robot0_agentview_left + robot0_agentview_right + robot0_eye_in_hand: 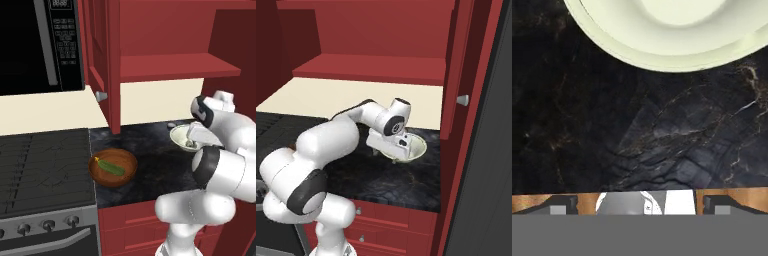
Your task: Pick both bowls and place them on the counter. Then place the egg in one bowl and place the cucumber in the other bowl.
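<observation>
Dark marbled desk (150, 150) above red cabinets (391, 220), beside the stove (45, 165). White arm (331, 145) reaching over the pale bowl (417, 148), which stands on the desk near the wall. Brown wooden bowl (113, 167) on the desk just beside the stove, holding the green cucumber (111, 167). Fingers (639, 205) spread wide and empty over bare desk, next to the pale bowl's rim.
</observation>
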Controlling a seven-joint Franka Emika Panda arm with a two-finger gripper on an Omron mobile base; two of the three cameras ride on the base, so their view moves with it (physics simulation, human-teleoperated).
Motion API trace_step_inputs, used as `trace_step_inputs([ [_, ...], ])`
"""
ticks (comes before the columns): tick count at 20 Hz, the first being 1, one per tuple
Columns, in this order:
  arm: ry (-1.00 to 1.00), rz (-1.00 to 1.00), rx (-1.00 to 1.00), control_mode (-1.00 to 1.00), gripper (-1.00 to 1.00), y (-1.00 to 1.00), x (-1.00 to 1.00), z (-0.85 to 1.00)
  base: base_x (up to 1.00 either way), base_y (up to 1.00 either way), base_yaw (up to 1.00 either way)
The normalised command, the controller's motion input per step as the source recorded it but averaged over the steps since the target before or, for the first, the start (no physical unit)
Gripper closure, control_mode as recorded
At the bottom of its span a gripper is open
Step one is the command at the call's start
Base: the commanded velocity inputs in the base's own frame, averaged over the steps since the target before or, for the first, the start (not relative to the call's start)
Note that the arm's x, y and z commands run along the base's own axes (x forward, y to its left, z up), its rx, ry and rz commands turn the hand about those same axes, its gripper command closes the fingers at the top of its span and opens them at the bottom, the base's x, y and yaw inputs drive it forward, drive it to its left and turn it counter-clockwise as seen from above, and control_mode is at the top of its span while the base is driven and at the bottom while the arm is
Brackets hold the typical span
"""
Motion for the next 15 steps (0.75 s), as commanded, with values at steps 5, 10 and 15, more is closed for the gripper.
trace_step_inputs([
  [5,0.0,0.0,-0.01,-1.0,-1.0,0.5,-0.94,0.37,0.0,0.0,0.0],
  [10,0.0,0.0,-0.04,-1.0,-1.0,0.59,-0.87,0.37,0.0,0.0,0.0],
  [15,-0.01,0.0,-0.07,-1.0,-1.0,0.5,-0.78,0.38,0.0,0.0,0.0],
])
